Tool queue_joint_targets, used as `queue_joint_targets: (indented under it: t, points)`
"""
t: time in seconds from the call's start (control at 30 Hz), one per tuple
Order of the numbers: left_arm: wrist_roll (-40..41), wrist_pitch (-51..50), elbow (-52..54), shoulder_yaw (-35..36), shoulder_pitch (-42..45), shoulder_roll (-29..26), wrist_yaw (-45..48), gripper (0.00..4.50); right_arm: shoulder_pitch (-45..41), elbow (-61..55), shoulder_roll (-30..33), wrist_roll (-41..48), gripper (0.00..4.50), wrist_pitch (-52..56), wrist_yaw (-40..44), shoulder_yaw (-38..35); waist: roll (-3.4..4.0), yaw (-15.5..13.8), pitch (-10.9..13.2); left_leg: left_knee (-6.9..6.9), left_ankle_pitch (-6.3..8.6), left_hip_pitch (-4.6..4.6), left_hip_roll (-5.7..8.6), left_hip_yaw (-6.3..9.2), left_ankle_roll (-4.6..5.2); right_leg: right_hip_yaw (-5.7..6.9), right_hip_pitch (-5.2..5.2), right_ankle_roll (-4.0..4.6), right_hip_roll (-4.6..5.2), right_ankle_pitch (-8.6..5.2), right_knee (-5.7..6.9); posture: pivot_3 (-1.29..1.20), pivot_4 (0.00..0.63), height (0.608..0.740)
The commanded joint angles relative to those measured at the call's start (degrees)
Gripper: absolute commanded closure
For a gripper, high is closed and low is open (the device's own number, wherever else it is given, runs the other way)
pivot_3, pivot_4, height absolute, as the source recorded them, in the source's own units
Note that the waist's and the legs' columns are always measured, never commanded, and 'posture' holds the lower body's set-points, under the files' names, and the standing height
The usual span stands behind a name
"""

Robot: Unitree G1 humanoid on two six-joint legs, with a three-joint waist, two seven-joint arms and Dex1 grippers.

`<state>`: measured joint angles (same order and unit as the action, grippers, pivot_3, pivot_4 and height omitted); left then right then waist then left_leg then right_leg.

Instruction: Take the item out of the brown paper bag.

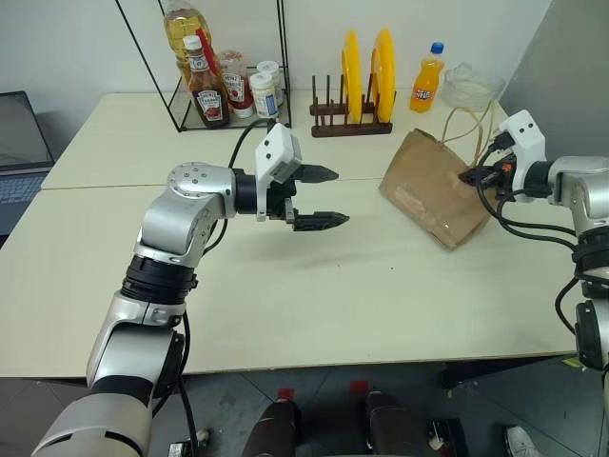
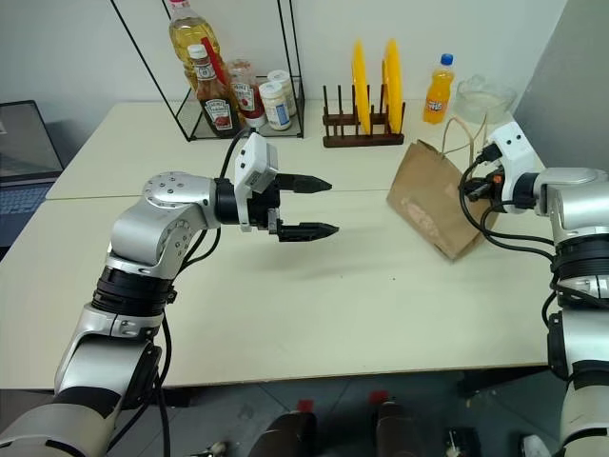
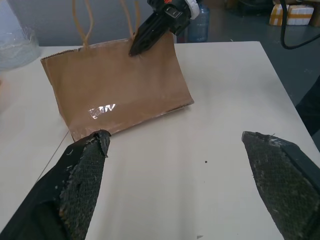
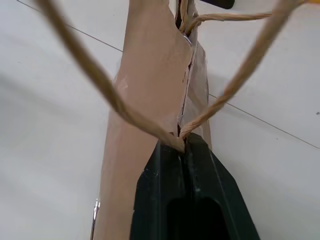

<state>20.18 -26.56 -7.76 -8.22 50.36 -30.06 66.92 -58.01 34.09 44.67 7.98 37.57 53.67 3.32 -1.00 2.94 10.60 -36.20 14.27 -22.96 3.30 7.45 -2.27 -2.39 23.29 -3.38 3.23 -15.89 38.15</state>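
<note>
The brown paper bag (image 1: pixel 428 186) stands upright at the right of the table, with its twine handles (image 1: pixel 459 122) toward the far right. The item is hidden; nothing of it shows at the bag's mouth. My right gripper (image 1: pixel 473 176) is shut on the bag's top edge, where a handle joins the paper (image 4: pixel 181 137). Near the table's middle my left gripper (image 1: pixel 338 197) hangs open above the table. It points at the bag (image 3: pixel 115 90) from some way off, with nothing between its fingers.
An orange soda bottle (image 1: pixel 427 84) and a clear plastic container (image 1: pixel 469 88) stand behind the bag. A wooden rack with two yellow plates (image 1: pixel 366 67) is at the back centre. A wire stand with ketchup bottles (image 1: pixel 207 90) is at the back left. A laptop (image 1: pixel 19 157) sits far left.
</note>
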Motion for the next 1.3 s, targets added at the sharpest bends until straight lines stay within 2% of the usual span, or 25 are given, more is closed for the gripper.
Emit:
queue_joint_targets:
  t: [0.03, 0.13, 0.27, 0.4, 0.5, 0.63, 0.8, 1.0, 1.1, 1.23, 1.3]
  points:
    - [0.4, 0.8, 0.7, 1.9, 0.6, -0.4, -0.6, 0.0, -0.1, -1.5, 0.0, 0.3, 4.48, -4.9, 1.4, -1.3, 0.0, 0.1, 0.0, -0.01, 0.0, 0.0, 0.0, -0.01, 0.0, 0.0, 0.0, 0.0, 0.0, 0.0, 0.01, 0.0, 0.15, 0.74]
    - [1.0, -0.7, 2.6, 3.3, -1.5, -1.8, -1.6, 0.0, 0.5, -2.4, 0.1, -1.5, 4.48, -12.8, 4.2, 0.8, 0.0, 0.3, 0.0, -0.07, 0.0, 0.0, 0.0, -0.02, 0.0, -0.01, 0.0, 0.0, 0.0, 0.0, 0.05, 0.0, 0.15, 0.74]
    - [3.1, -4.6, 7.8, 7.0, -7.4, -5.3, -3.1, 0.0, -4.8, 2.6, -3.3, -2.5, 4.48, -22.7, 5.7, 1.1, 0.03, 1.7, 0.0, -0.07, 0.0, 0.06, -0.02, -0.14, 0.0, -0.12, 0.09, 0.0, -0.01, 0.0, 0.28, 0.0, 0.15, 0.74]
    - [6.9, -10.8, 14.7, 12.2, -14.0, -6.3, -8.6, 0.0, -11.9, 14.4, -9.5, -6.3, 4.48, -36.8, 7.6, 4.4, 0.08, 2.2, 0.1, -0.21, 0.0, 0.06, -0.06, -0.27, 0.0, -0.26, 0.34, 0.0, -0.02, 0.0, 0.73, 0.0, 0.15, 0.74]
    - [11.7, -16.5, 21.0, 16.4, -17.0, -5.1, -14.1, 0.0, -16.0, 22.9, -14.2, -7.3, 4.48, -43.2, 10.9, 5.3, 0.07, 2.1, 0.1, -0.3, 0.0, 0.08, -0.13, -0.21, -0.01, -0.21, 0.33, 0.01, -0.07, 0.0, 0.8, 0.0, 0.15, 0.74]
    - [14.9, -21.9, 31.6, 22.8, -25.4, -5.3, -22.1, 0.0, -22.7, 33.9, -21.1, -11.8, 4.48, -53.4, 14.2, 8.4, 0.07, 2.0, 0.1, -0.5, 0.0, 0.01, -0.03, -0.13, -0.04, -0.2, 0.29, 0.04, -0.02, 0.02, 0.82, 0.0, 0.15, 0.74]
    - [19.0, -25.1, 39.2, 27.1, -31.6, -3.9, -29.4, 0.0, -25.3, 40.1, -24.0, -16.9, 4.48, -57.9, 13.4, 10.6, 0.04, 0.8, 0.1, -0.63, 0.03, -0.09, 0.05, 0.04, -0.09, -0.12, 0.3, 0.18, 0.0, 0.1, 0.8, 0.0, 0.15, 0.74]
    - [21.4, -25.2, 44.5, 27.5, -36.7, -2.2, -34.7, 0.0, -24.6, 42.3, -26.1, -22.5, 4.48, -60.1, 8.1, 12.4, 0.04, 0.4, 0.1, -0.7, 0.02, 0.04, -0.01, 0.01, -0.1, -0.13, 0.17, 0.23, -0.07, 0.13, 0.83, 0.0, 0.15, 0.74]
    - [21.8, -24.4, 44.3, 27.6, -37.1, -2.3, -35.8, 0.0, -24.5, 42.6, -26.0, -23.5, 3.88, -59.9, 7.1, 11.9, 0.04, 0.4, 0.1, -0.67, -0.03, 0.07, -0.09, 0.04, -0.19, -0.11, 0.17, 0.24, -0.16, 0.13, 0.88, 0.0, 0.15, 0.74]
    - [22.4, -23.9, 41.7, 27.5, -35.3, -3.5, -35.2, 0.0, -24.4, 42.3, -23.4, -22.0, 2.48, -59.0, 8.6, 9.5, 0.04, 0.4, 0.1, -0.68, -0.04, 0.06, -0.08, 0.04, -0.2, -0.12, 0.17, 0.25, -0.16, 0.14, 0.88, 0.0, 0.15, 0.74]
    - [21.8, -23.1, 36.8, 27.6, -32.3, -5.5, -33.2, 0.0, -23.9, 41.1, -20.1, -18.9, 1.85, -58.2, 12.4, 6.4, 0.04, 0.1, 0.1, -0.68, -0.04, 0.06, -0.07, 0.04, -0.2, -0.11, 0.16, 0.25, -0.15, 0.14, 0.88, 0.0, 0.15, 0.74]
